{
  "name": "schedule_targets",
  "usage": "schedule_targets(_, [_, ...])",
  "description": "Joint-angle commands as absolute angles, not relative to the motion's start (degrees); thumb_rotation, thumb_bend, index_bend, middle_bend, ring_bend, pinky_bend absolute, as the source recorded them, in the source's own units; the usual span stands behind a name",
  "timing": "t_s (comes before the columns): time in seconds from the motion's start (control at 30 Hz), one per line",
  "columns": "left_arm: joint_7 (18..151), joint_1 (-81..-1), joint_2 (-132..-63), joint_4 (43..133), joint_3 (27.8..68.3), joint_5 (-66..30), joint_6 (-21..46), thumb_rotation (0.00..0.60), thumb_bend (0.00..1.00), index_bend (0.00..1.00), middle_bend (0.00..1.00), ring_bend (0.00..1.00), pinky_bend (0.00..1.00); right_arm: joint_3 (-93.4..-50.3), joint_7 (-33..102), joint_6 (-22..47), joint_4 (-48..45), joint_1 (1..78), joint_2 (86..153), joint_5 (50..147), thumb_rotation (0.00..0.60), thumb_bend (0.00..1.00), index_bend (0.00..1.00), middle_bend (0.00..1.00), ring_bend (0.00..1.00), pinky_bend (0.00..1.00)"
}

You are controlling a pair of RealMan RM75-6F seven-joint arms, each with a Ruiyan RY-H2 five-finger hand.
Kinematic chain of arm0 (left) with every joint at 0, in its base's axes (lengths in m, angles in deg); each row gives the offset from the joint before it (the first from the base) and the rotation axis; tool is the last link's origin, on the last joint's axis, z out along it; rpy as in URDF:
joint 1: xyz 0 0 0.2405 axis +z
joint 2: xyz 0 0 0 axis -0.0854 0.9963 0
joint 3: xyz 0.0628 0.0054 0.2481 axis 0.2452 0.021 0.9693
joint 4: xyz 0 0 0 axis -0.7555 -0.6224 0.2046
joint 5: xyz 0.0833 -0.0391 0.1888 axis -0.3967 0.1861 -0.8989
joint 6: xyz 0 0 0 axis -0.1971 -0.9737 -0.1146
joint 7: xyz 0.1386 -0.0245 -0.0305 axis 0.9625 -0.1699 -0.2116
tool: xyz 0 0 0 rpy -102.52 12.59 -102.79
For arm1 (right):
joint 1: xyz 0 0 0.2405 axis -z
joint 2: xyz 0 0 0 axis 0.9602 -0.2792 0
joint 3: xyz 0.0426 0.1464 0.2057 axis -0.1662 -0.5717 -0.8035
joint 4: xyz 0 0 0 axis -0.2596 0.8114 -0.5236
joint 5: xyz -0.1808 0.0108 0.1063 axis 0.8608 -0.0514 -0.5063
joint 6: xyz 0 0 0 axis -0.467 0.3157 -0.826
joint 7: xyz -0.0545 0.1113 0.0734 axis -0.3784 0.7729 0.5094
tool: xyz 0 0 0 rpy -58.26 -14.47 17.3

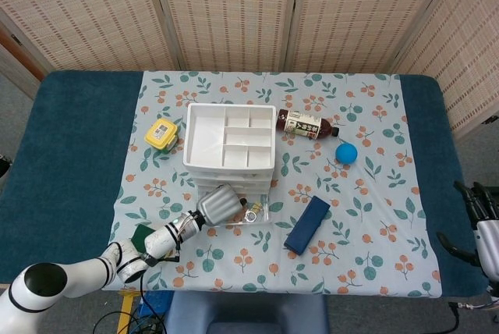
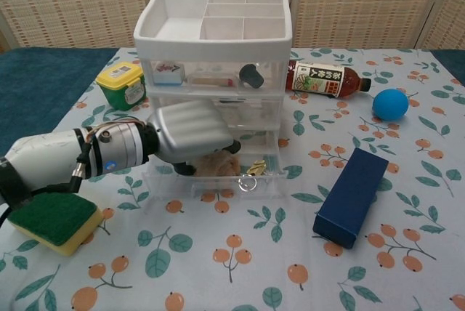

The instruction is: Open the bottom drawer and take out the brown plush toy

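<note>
Green-and-yellow sponge (image 2: 52, 220) lies nearest, beside the left forearm, untouched. Left hand (image 2: 190, 135) reaches into the open bottom drawer (image 2: 218, 180), palm down over the brown plush toy (image 2: 220, 162); the fingers curl down at the toy, likely to grasp it. Contact is hidden under the palm, so I cannot tell whether it grips. Toy sits inside the drawer, mostly covered. Navy box (image 2: 352, 195) lies to the right, well apart. Right hand (image 1: 483, 221) hovers above the table edge, cut off by the frame; fingers look spread, holding nothing.
</note>
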State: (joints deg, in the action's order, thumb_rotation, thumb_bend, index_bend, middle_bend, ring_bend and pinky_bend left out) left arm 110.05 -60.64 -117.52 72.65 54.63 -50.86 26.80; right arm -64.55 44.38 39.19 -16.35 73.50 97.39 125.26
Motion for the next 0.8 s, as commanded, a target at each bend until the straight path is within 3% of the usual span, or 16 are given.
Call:
schedule_targets(0.03, [109.54,-60.71,-117.56,72.8,54.52,-50.57,26.82,0.6,0.16,0.47,0.95,1.0,1.0,-64.6,44.45,39.19,-16.3,73.49,97.39,125.2,0.6,0.26,0.01,0.13,0.07,0.15])
schedule_targets(0.8, [106.05,-60.52,-116.71,74.78,55.2,-49.6,26.59,0.6,0.3,0.65,0.97,1.0,1.0,-64.83,44.86,38.84,-15.83,73.15,97.68,125.15,0.6,0.26,0.01,0.13,0.07,0.15])
